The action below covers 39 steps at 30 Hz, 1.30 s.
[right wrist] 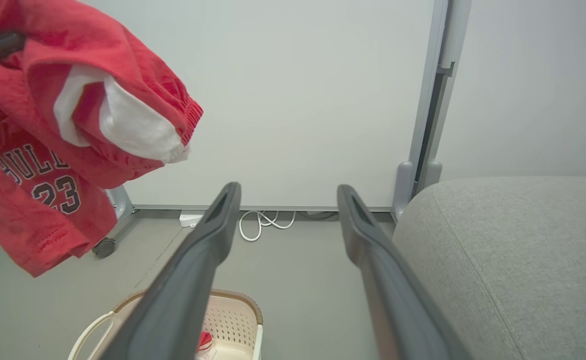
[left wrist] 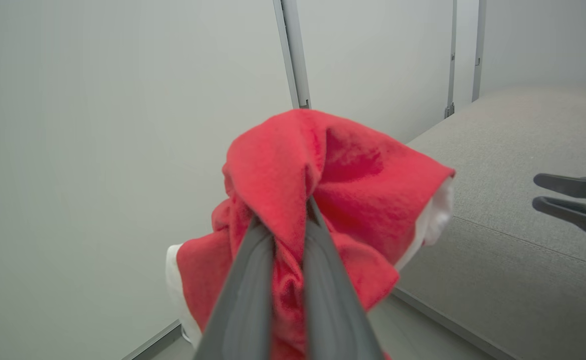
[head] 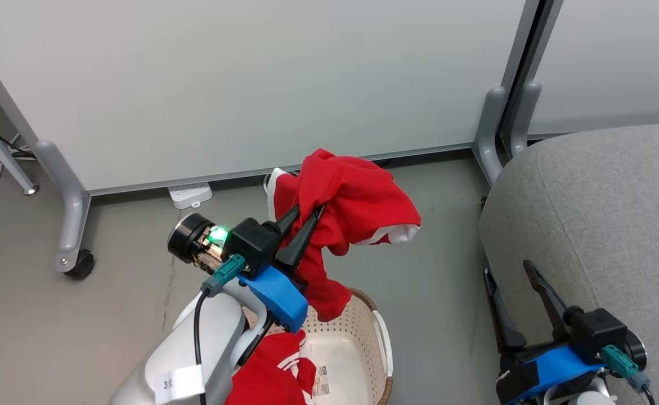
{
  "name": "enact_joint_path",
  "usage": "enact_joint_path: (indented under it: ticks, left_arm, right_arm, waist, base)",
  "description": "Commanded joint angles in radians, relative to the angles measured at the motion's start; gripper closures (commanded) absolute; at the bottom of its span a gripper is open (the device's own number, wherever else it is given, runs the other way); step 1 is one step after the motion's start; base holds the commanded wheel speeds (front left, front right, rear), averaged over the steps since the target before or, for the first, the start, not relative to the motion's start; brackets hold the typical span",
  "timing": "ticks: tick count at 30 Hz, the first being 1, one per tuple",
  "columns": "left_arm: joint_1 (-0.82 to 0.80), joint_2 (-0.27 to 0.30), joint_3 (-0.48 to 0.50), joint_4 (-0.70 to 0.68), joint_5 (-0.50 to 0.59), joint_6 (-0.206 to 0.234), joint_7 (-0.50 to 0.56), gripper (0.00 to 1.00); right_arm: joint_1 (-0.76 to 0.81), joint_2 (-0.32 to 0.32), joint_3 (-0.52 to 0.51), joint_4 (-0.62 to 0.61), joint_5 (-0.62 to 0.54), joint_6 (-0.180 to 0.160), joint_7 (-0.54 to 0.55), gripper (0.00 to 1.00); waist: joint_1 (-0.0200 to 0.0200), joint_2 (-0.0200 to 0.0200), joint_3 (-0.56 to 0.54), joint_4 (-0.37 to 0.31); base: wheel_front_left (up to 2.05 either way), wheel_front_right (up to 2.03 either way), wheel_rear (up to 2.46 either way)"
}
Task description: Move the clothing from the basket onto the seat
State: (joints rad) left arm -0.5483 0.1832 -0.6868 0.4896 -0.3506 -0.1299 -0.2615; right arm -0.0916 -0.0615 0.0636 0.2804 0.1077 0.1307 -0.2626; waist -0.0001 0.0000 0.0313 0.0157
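A white panel (head: 250,84) is closing off the far side, and the grey seat (head: 599,225) is filling the right, its rounded edge facing a bare strip of floor (head: 442,270). The basket (head: 357,323) is sitting near left, holding one red piece (head: 273,371). The other clothing (head: 357,202) is hanging over the basket's far rim, pinched in the closed left gripper (head: 310,208). The right gripper (head: 506,269) is hovering spread and empty at the seat's near left edge.
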Motion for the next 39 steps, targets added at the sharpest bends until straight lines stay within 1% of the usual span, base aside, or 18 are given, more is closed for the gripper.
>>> enact_joint_path:
  ticks: [1, 6, 10, 22, 30, 39]
  left_arm:
    - [0.013, 0.003, 0.001, -0.004, -0.002, -0.001, -0.005, 1.0]
    - [0.011, 0.003, 0.003, -0.008, -0.001, -0.001, -0.005, 1.0]
    - [0.008, 0.001, 0.005, -0.008, 0.002, -0.001, -0.005, 1.0]
    - [-0.015, -0.017, 0.002, -0.012, 0.011, -0.001, -0.005, 1.0]
    - [-0.031, -0.03, -0.012, -0.015, 0.017, -0.001, -0.005, 1.0]
    - [-0.049, -0.047, -0.032, -0.024, 0.027, -0.001, -0.005, 1.0]
  right_arm:
    - [0.014, -0.008, 0.002, -0.005, -0.004, 0.0, -0.003, 0.0]
    - [-0.013, -0.025, 0.023, -0.016, -0.011, 0.0, -0.003, 0.0]
    - [-0.045, -0.047, 0.063, -0.029, -0.019, 0.0, -0.003, 0.0]
    - [-0.185, -0.13, 0.245, -0.026, -0.03, 0.0, -0.003, 0.0]
    - [-0.288, -0.177, 0.339, 0.024, -0.038, 0.0, -0.003, 0.0]
    - [-0.391, -0.207, 0.43, 0.129, -0.039, 0.0, -0.003, 0.0]
  waist:
    - [0.0001, 0.0, 0.0, 0.001]
    - [0.0001, 0.0, 0.004, 0.002]
    - [0.0001, 0.0, 0.009, 0.001]
    - [0.0001, 0.0, 0.031, 0.013]
    - [0.0001, 0.0, 0.053, 0.035]
    - [0.0001, 0.0, 0.078, 0.059]
  base:
    - [0.0, 0.0, 0.0]
    - [0.0, 0.0, 0.0]
    - [0.0, 0.0, 0.0]
    - [0.0, 0.0, 0.0]
    - [0.0, 0.0, 0.0]
    - [0.0, 0.0, 0.0]
